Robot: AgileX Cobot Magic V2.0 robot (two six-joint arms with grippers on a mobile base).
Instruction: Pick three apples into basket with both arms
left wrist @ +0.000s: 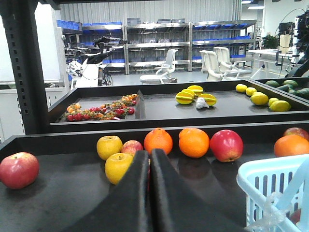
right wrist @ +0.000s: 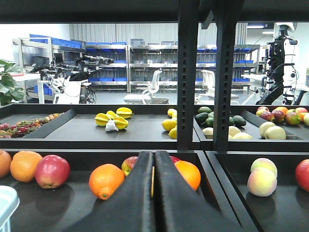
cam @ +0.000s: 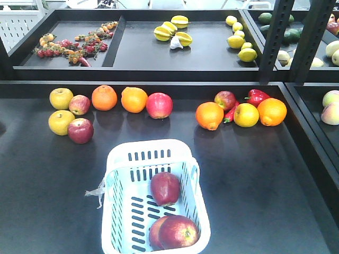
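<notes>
- Apples [cam: 165, 188], three, we see lying inside the basket [cam: 149, 152] near the bench's front edge.
- Left gripper [left wrist: 149, 164] and right gripper [right wrist: 153, 166]: fingers pressed together, pinching nothing.

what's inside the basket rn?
The basket holds three dark-red apples: one mid-basket, two at the near end, one of which is mostly hidden behind the other. No other contents are visible through the slotted floor.
</notes>
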